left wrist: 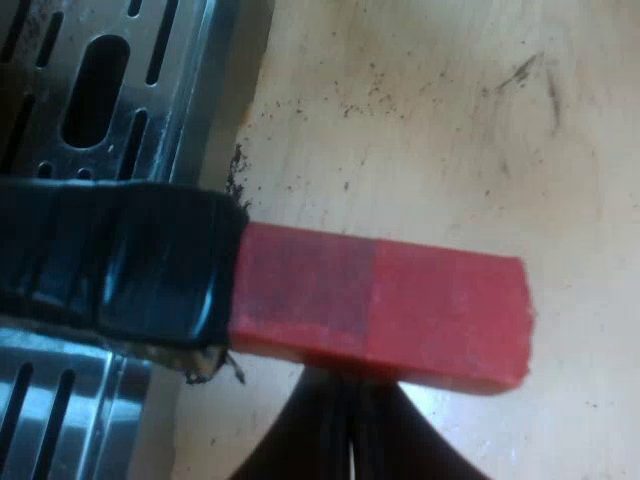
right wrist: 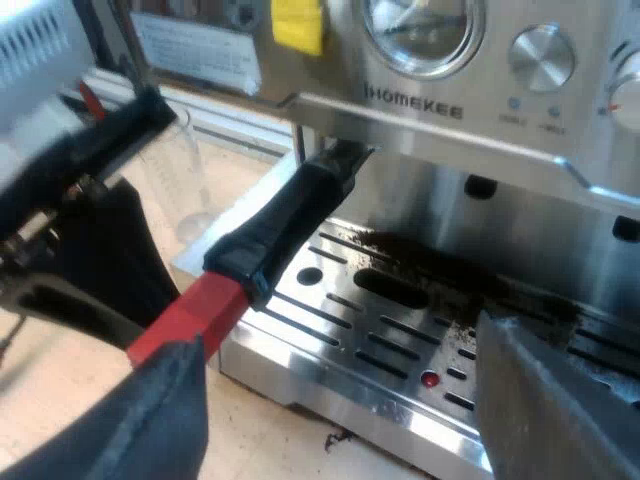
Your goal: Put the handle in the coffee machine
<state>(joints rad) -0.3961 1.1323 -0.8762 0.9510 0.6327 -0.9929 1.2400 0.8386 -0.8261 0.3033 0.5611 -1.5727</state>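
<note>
The holder's handle (right wrist: 285, 225) is seated in the espresso machine (right wrist: 470, 110) under its front and sticks out over the drip tray (right wrist: 380, 340). Its black part (left wrist: 110, 265) ends in the red end (left wrist: 400, 305), seen close up over the tray's edge and the table. My left gripper (left wrist: 350, 445) is shut, its fingers pressed together against the far side of the red end, with their tips hidden by it. In the right wrist view the left gripper (right wrist: 105, 265) sits beside the red end (right wrist: 190, 310). My right gripper (right wrist: 360, 420) is open in front of the tray and holds nothing.
Coffee grounds lie on the drip tray (left wrist: 100, 90) and on the pale table (left wrist: 450, 120). A measuring glass (right wrist: 190, 170) stands beside the machine, behind the left arm. A pressure gauge (right wrist: 420, 30) and a knob (right wrist: 540, 55) sit on the machine's front.
</note>
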